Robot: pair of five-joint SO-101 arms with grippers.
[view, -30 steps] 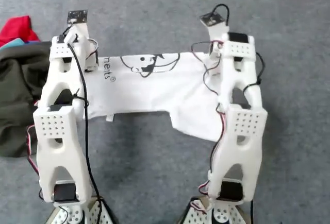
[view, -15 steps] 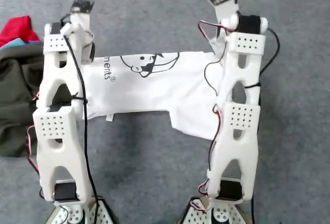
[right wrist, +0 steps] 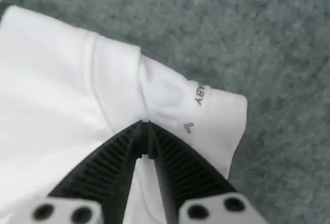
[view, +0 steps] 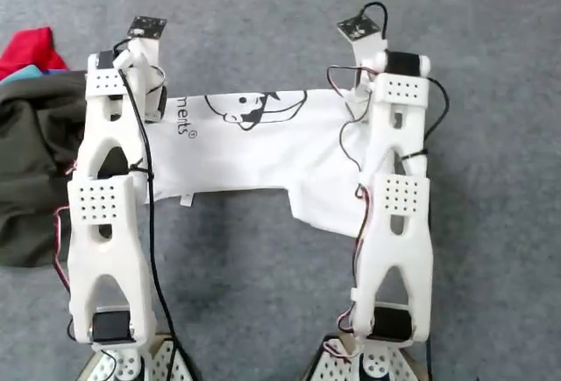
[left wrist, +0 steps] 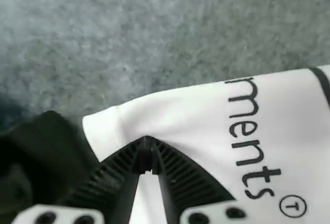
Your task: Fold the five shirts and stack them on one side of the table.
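On the grey, felt-like table cover, between the two arms: one white shirt of smooth knit, lying flat and roughly oblong, with black line print along its far edge and a loose flap drooping toward the near right. At its far corners: left gripper, ribbed black jaws pressed together on a hemmed corner beside the lettering; right gripper, the same ribbed jaws pinching a bunched, seamed fold of the shirt. At the table's left edge, beside the left arm: dark olive garment, crumpled, with red cloth just beyond it.
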